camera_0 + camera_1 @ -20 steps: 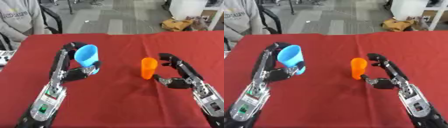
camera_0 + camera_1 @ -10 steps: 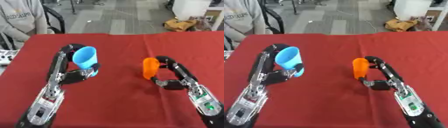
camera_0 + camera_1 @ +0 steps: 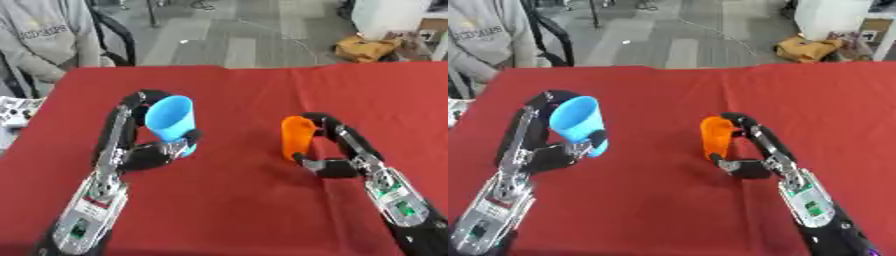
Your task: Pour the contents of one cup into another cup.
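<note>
A blue cup [image 3: 171, 122] is held above the red table [image 3: 236, 210], tilted with its open mouth toward the upper left. My left hand [image 3: 144, 150] is shut on it, fingers and thumb curled round its lower part. An orange cup [image 3: 294, 137] stands near the table's middle, leaning slightly left. My right hand [image 3: 337, 155] is curled round it, fingers behind its rim and thumb at its base. I cannot see inside either cup.
A person in a grey sweatshirt [image 3: 39, 35] sits at the table's far left corner. A white object [image 3: 13, 115] lies at the left table edge. Beyond the table is grey floor with a brown bag [image 3: 367, 47].
My right hand has closed round the orange cup, which now leans a little to the left. The blue cup stays in my left hand, hardly moved.
</note>
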Tool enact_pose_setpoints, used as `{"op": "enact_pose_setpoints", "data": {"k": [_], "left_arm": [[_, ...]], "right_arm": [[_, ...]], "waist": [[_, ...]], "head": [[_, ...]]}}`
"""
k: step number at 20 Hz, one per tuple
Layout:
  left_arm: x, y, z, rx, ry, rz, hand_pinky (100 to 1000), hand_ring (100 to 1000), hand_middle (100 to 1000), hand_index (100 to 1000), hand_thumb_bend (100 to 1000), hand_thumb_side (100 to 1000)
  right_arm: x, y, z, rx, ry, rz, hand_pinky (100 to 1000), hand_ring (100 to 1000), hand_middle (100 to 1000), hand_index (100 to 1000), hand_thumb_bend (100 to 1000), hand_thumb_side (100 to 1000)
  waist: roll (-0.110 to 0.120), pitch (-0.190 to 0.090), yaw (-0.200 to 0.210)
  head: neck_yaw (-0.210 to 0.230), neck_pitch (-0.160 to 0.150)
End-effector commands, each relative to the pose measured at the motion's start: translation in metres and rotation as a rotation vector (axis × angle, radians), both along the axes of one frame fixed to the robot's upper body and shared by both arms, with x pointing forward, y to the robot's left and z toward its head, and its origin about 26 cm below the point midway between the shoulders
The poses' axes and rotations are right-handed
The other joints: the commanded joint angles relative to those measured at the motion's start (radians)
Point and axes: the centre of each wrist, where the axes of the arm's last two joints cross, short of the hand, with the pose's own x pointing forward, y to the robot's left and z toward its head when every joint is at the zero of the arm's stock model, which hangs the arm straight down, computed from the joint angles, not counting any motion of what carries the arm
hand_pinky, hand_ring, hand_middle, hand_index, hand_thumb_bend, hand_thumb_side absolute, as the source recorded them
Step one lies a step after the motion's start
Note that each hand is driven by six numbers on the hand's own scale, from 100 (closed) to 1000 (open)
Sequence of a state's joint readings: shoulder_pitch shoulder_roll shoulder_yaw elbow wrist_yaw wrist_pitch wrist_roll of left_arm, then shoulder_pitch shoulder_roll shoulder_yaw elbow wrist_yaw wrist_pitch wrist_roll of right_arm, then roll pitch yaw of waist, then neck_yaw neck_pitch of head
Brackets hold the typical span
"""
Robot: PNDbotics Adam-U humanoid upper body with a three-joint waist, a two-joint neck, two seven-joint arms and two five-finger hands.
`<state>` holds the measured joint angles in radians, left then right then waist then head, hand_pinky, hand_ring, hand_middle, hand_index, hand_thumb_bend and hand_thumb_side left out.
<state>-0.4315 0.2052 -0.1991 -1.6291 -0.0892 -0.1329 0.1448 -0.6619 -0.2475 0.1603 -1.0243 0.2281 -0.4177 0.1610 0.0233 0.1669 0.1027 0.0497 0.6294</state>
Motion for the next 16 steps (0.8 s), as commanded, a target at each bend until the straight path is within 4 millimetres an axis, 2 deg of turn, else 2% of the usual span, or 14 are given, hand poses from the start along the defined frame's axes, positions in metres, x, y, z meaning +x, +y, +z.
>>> {"op": "enact_pose_setpoints", "data": {"k": [1,12,16], "left_arm": [[-0.0006,-0.0014,0.0075,-0.001,-0.025,-0.012,324,270,303,663,626,100],[0.0,-0.0009,0.0057,0.001,-0.022,-0.008,324,270,303,663,624,100],[0.0003,-0.0006,0.005,0.004,-0.021,-0.006,324,270,303,663,604,100]], "right_arm": [[0.0058,0.0016,0.0119,0.007,-0.029,-0.005,796,893,885,914,391,100],[0.0067,0.0023,0.0169,0.032,-0.048,-0.011,786,881,882,926,371,100],[0.0062,0.002,0.0198,0.049,-0.067,-0.011,780,876,877,937,397,100]], "waist": [[0.002,-0.012,0.003],[0.001,-0.01,0.003],[-0.001,-0.009,-0.001]], "head": [[-0.004,-0.014],[-0.003,-0.017],[-0.002,-0.018]]}}
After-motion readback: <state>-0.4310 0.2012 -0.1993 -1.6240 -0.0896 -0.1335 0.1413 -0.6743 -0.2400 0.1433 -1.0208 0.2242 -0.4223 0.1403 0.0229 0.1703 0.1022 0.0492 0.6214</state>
